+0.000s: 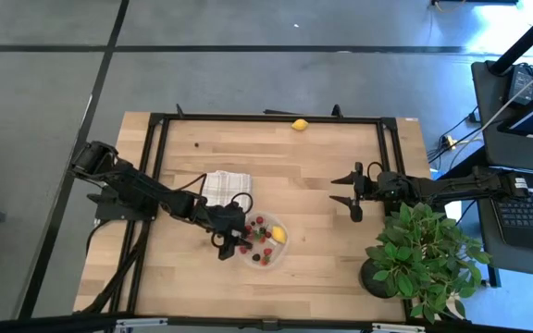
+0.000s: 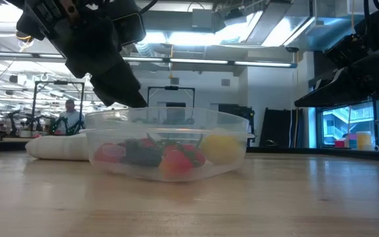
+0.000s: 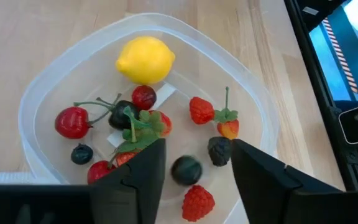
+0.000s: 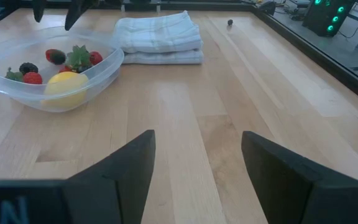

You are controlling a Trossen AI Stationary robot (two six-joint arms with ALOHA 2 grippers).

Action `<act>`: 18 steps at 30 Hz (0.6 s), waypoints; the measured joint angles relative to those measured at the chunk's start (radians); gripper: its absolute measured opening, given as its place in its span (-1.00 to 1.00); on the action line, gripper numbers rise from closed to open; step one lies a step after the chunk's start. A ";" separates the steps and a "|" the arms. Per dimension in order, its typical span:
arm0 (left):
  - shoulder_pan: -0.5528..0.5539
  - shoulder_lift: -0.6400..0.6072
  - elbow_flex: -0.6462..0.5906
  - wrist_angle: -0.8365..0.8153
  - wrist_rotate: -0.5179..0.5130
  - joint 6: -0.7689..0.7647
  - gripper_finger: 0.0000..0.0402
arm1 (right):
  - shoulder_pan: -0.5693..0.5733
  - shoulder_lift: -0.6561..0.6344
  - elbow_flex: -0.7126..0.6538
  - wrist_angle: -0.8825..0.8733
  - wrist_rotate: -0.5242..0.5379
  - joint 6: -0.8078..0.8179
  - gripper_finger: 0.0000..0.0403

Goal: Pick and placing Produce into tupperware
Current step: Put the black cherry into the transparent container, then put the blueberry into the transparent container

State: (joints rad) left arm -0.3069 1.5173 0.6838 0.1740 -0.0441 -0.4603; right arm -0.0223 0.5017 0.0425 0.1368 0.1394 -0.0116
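The clear tupperware (image 1: 268, 242) stands near the table's near edge and holds one yellow lemon (image 3: 145, 59), red berries (image 3: 72, 121) and dark berries (image 3: 219, 150). My left gripper (image 3: 197, 155) hovers open over the container's left side, pointing down into it. A dark, blurred berry (image 3: 186, 169) shows between its fingers without touching them. A second lemon (image 1: 300, 124) lies at the table's far edge. A tiny dark berry (image 1: 196, 143) lies on the far left of the table. My right gripper (image 1: 345, 196) waits open, right of centre.
A folded white-and-grey checked cloth (image 1: 225, 185) lies just beyond the container on its far-left side. A leafy potted plant (image 1: 424, 250) stands at the table's near right corner, next to the right arm. A black frame (image 1: 266, 117) borders the table. Bare wood lies between container and right gripper.
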 joint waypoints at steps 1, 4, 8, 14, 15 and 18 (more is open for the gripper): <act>0.000 0.000 0.000 0.000 0.000 0.000 -0.11 | 0.000 0.000 0.000 0.000 0.000 0.000 0.20; 0.000 0.000 0.000 0.000 0.000 0.000 -0.05 | 0.000 0.000 0.000 0.000 0.000 0.000 0.20; 0.014 -0.009 0.000 -0.006 0.001 -0.005 -0.04 | 0.000 0.000 0.000 0.000 0.000 0.000 0.20; 0.049 -0.140 0.001 -0.096 0.000 -0.037 -0.05 | 0.000 0.000 0.000 0.000 0.000 0.001 0.20; 0.061 -0.170 0.001 -0.129 -0.025 -0.043 -0.05 | 0.000 0.000 0.000 0.000 0.000 0.001 0.20; 0.107 -0.264 0.001 -0.230 -0.098 -0.062 -0.05 | 0.000 0.000 0.000 0.000 0.000 0.001 0.20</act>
State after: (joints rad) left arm -0.1999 1.2531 0.6849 -0.0555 -0.1423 -0.5227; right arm -0.0223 0.5016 0.0425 0.1371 0.1394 -0.0109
